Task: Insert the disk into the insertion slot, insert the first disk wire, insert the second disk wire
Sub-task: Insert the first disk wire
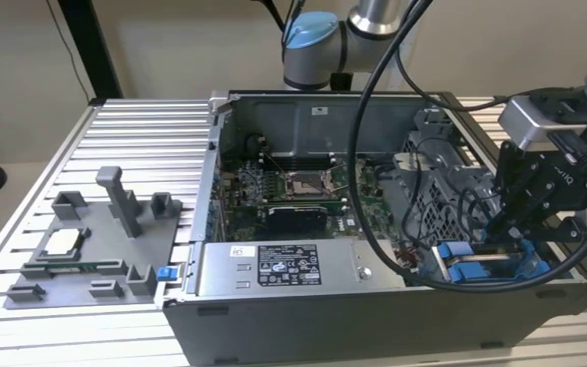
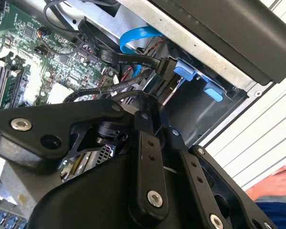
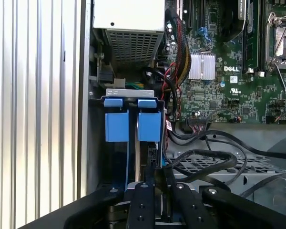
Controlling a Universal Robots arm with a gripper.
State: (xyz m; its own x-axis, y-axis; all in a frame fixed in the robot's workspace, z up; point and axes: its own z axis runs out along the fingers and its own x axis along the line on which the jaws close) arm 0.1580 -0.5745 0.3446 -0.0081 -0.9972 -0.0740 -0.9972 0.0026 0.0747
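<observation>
Slatted table [image 1: 120,130] holds the case [image 1: 375,321]; disk [image 3: 149,128] lies lengthwise along its wall in the insertion slot [image 3: 128,93], gripper [image 3: 155,174] pressed together.

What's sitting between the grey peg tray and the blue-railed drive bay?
In the exterior view, the grey box with the sticker lies between the peg tray and the insertion slot.
</observation>
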